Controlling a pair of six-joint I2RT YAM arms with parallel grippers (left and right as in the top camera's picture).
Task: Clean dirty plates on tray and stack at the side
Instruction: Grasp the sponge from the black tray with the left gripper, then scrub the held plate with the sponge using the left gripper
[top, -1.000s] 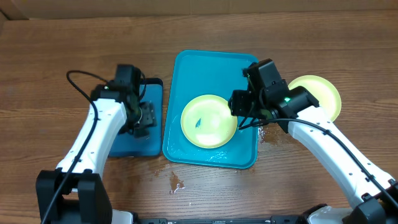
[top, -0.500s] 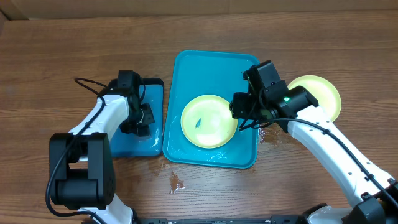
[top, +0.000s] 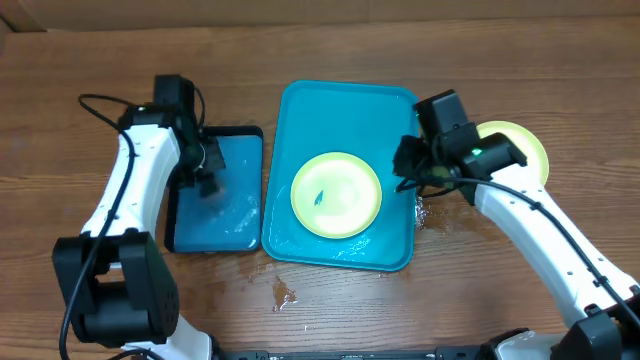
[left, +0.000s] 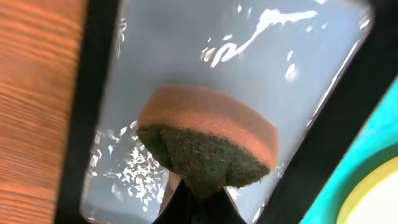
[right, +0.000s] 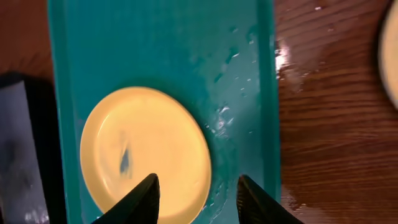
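L gripper (left: 194, 205) clamped on sponge (left: 208, 146), R gripper (right: 200, 200) partly open.
We held the sponge over the small black-rimmed tray (top: 225, 215); R hung above the right rim of the smeared lime plate (top: 336, 194) in the turquoise tray (top: 340, 110), second plate (top: 522, 150) on the worktop (top: 400, 310). We judged: R should pin that rim, L scrub the centre smear (top: 320, 196) w/ light strokes.

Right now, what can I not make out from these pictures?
- Side plate: overhead, the right arm covers part of it; whether others lie under it is unclear. The right wrist view cuts it at the edge.
- Left gripper holding the sponge: the left wrist view's bottom edge cuts it off; overhead it is blurred.
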